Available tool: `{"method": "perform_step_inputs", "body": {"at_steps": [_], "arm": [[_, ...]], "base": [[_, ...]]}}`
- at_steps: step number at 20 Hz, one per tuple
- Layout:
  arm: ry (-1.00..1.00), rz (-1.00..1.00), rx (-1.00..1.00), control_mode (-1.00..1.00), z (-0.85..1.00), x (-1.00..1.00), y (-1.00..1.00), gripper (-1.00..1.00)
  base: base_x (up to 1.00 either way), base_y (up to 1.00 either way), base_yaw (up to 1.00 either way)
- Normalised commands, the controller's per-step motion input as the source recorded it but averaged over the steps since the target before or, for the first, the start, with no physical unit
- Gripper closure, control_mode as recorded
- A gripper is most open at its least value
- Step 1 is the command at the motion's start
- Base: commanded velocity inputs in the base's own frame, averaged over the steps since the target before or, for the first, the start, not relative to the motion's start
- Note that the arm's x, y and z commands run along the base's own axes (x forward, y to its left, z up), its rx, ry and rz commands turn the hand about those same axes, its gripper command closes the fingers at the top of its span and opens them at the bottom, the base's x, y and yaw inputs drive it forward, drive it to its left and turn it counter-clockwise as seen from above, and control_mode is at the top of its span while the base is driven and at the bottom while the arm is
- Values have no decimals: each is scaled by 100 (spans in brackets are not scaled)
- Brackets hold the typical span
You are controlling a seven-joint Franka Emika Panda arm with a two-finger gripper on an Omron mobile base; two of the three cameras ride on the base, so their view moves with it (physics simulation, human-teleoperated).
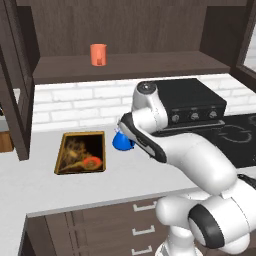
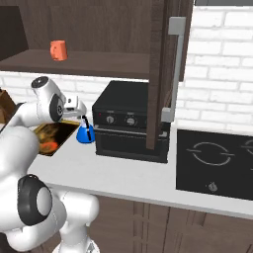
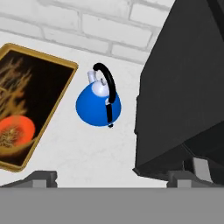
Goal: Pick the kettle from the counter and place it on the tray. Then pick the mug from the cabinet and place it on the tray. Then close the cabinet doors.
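The kettle (image 3: pixel 98 106) is seen whole from the hand view, between tray (image 3: pixel 61 62) and oven (image 3: pixel 183 87); from the left base it is half hidden by the arm. The gripper (image 2: pixel 85 120) is held open above the kettle.

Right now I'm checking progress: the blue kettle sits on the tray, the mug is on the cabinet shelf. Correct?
Not quite. The kettle stands on the counter beside the tray, not on it, as the hand view shows. The mug is indeed on the cabinet shelf.
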Motion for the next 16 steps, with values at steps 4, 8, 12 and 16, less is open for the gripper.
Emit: {"method": "perform_step_inputs", "body": {"at_steps": [4, 8, 12, 16], "arm": [[0, 0, 0, -100, 0, 18, 1, -100], [0, 0, 0, -100, 0, 26, 4, -100], [0, 0, 0, -100, -1, 30, 0, -100], [0, 0, 0, -100, -9, 27, 1, -100]], "base": [[0, 0, 0], [0, 0, 0], [0, 0, 0], [0, 0, 0]]}}
